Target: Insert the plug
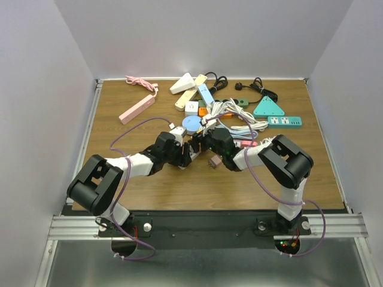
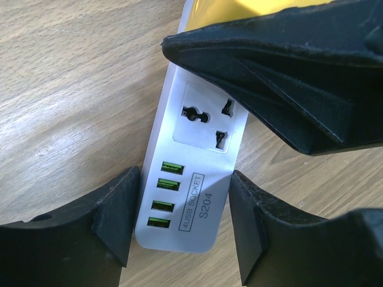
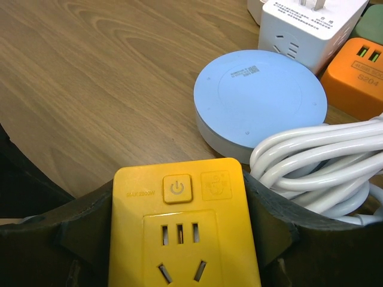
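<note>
Short of the white power strip [image 2: 197, 158], toward the arm bases and a little to its right, a small brown block [image 1: 212, 161] lies loose on the counter [image 3: 90, 72]. It looks like a plug adapter with metal pins.

At the strip itself the two hands meet. The left hand [image 2: 184, 224] has its fingers [image 2: 114, 215] pressed against both long sides of the strip, at the end with four green USB ports [image 2: 163, 194]. The strip's universal socket [image 2: 206, 122] faces up, uncovered. The right hand [image 3: 182, 257] is clamped on a yellow socket adapter [image 3: 179, 227], gripping its two side faces, and holds it over the strip's other end. Whether the adapter touches the strip I cannot tell. Its prongs are hidden, presumably on the face turned away from the wrist camera.

Both pieces look like hard, smooth, light plastic. They seem rigid enough to push, but liable to slip in a grip or skate on the wood. A hold on the flat sides, with the strip braced, suits them best. The pins would need squaring to the socket before any force.

Beyond the strip sits a round blue hub [image 3: 260, 95] with a coil of white cable [image 3: 323, 161]. Farther beyond are a white cube socket [image 3: 311, 27] and an orange USB block [image 3: 359, 75].
</note>
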`<state>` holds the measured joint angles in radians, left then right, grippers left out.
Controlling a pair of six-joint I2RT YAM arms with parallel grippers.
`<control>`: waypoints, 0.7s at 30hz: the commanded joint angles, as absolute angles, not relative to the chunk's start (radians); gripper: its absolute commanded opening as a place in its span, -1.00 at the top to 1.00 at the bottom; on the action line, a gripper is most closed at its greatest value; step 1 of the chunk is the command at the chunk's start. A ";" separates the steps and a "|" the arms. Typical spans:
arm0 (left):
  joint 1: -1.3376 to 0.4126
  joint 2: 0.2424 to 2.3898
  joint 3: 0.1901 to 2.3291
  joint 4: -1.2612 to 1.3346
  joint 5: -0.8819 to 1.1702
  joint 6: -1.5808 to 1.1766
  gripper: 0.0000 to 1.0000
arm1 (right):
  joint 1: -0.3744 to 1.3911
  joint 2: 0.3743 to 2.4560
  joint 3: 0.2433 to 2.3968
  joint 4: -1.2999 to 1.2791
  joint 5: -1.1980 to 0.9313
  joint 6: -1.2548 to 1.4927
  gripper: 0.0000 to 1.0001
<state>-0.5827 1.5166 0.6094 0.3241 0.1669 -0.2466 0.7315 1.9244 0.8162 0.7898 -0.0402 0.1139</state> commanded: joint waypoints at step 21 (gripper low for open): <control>-0.511 1.606 0.690 0.364 0.029 -0.333 1.00 | 0.891 2.192 0.759 0.138 -0.233 0.325 0.99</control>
<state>-0.5423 1.5440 0.6559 0.2771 0.1761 -0.2268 0.7475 1.9934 0.8860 0.8043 -0.0093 0.1081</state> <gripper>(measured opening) 0.667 0.695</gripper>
